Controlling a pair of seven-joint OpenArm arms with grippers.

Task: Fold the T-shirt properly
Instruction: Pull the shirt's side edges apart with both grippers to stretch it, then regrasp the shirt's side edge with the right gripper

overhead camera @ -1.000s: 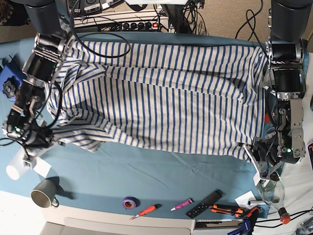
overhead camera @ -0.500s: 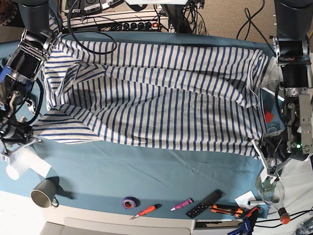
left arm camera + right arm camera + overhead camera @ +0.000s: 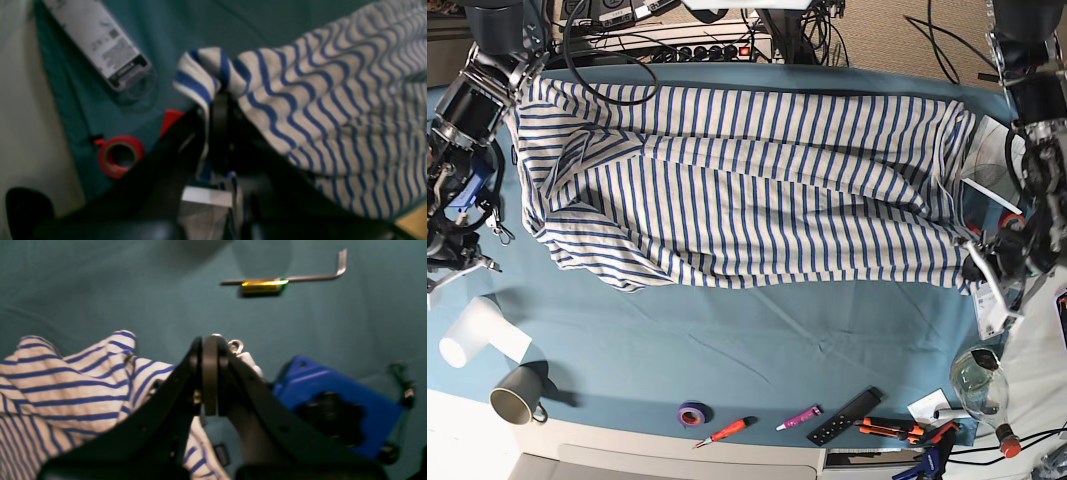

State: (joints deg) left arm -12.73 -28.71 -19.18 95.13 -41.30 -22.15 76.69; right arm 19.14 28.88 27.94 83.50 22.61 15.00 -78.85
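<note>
Black tapered hand [image 3: 210,373], grey-black arm segments, dangling black cables

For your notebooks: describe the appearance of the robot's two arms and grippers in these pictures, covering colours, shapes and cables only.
Both arms are built from dark grey and black blocky segments with silvery metal joints, and black cables run along them. The left gripper and right gripper each have flat, matte black fingers that taper to narrow tips. No markings are legible; the wrist views are blurred.

Along the front of the tabletop [image 3: 757,360] lie a grey mug [image 3: 515,397], purple tape roll [image 3: 691,413], red screwdriver [image 3: 725,431], pink marker [image 3: 798,417] and black remote [image 3: 845,416].
</note>
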